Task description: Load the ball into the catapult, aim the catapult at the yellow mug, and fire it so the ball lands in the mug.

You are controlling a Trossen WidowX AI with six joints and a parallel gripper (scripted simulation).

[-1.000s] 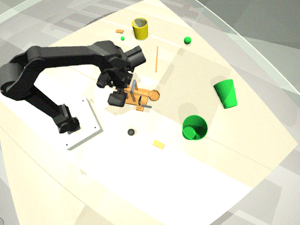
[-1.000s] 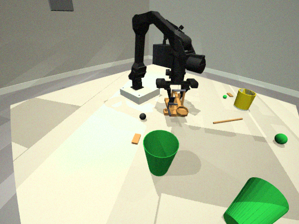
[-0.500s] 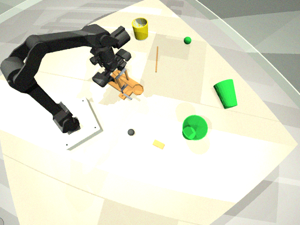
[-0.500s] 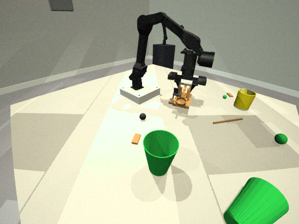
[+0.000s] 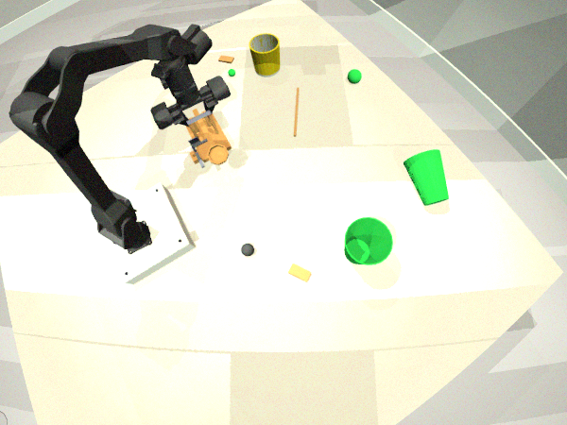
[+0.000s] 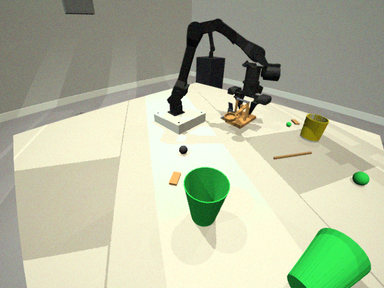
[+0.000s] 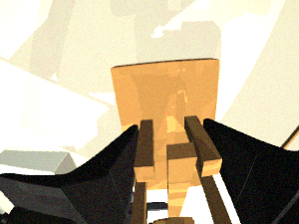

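The orange wooden catapult is held a little above the table, its shadow apart from it. My gripper is shut on its uprights, one finger on each side. The catapult's round cup looks empty and is at the end away from the mug. The yellow mug stands upright on the table. A dark ball, a small green ball and a larger green ball lie on the table.
A green cup stands upright; another green cup lies on its side. A thin stick lies in front of the mug. Small orange blocks lie near the dark ball and beside the mug.
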